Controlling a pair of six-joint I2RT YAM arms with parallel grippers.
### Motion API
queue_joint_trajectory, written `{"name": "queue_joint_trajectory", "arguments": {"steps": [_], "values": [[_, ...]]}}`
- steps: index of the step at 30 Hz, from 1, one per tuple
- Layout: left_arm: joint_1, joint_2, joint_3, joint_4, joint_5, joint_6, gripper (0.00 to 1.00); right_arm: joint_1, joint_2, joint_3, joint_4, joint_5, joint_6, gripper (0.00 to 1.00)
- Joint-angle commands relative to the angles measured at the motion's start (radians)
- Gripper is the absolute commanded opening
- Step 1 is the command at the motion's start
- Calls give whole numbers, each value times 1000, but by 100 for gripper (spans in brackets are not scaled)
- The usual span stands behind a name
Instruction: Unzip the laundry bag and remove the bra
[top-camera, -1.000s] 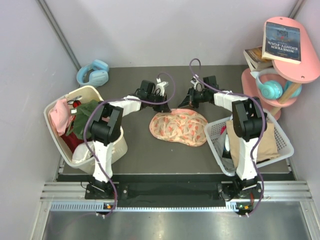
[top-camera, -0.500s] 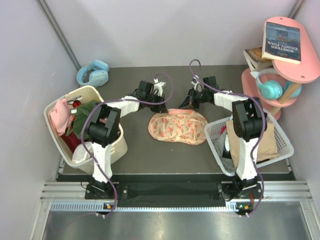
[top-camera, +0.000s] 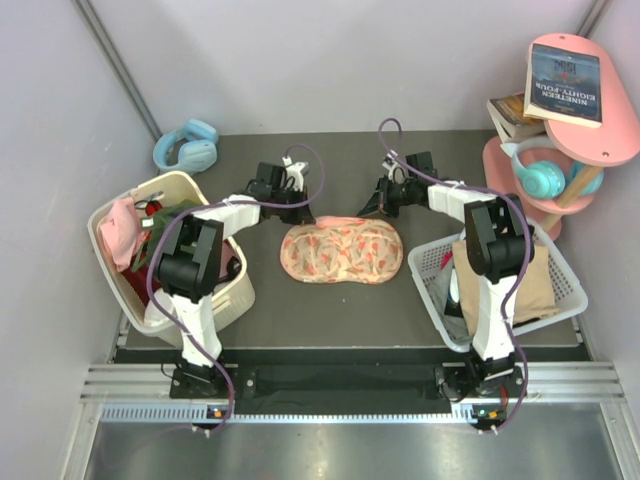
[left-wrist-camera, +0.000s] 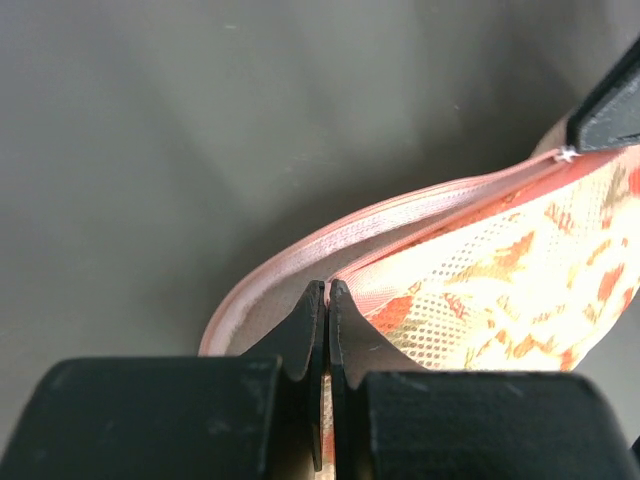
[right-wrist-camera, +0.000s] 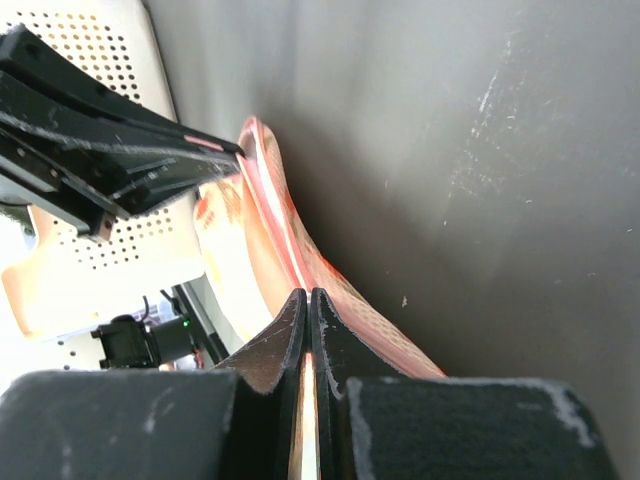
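Observation:
The laundry bag (top-camera: 340, 252), cream-peach with orange print and pink zip trim, lies flat mid-table. My left gripper (top-camera: 300, 213) is shut on the pink zip trim at the bag's far left edge; the left wrist view shows the jaws (left-wrist-camera: 327, 290) pinched on the trim, with the mesh fabric (left-wrist-camera: 500, 290) beside them. My right gripper (top-camera: 373, 210) is shut on the bag's far right edge, also shown in the right wrist view (right-wrist-camera: 308, 296). The two grippers hold the far edge taut between them. The bra is hidden.
A white basket (top-camera: 160, 184) of pink and green clothes stands at the left. Another white basket (top-camera: 572, 280) with tan cloth stands at the right. Blue headphones (top-camera: 186, 146) lie at the back left. A pink shelf (top-camera: 590, 140) with books and teal headphones stands at the back right.
My left gripper has moved left along the bag's far edge, away from the right gripper. The bag has shifted left and spread out wider. The right gripper has stayed put.

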Motion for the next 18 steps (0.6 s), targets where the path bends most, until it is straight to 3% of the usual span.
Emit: {"name": "queue_joint_trajectory", "arguments": {"steps": [1, 18], "values": [[53, -71, -14, -14, -107, -7, 0, -26, -34, 58, -3, -7, -25, 0], [134, -86, -1, -16, -127, -37, 0, -54, -24, 62, -10, -7, -29, 0]]}}
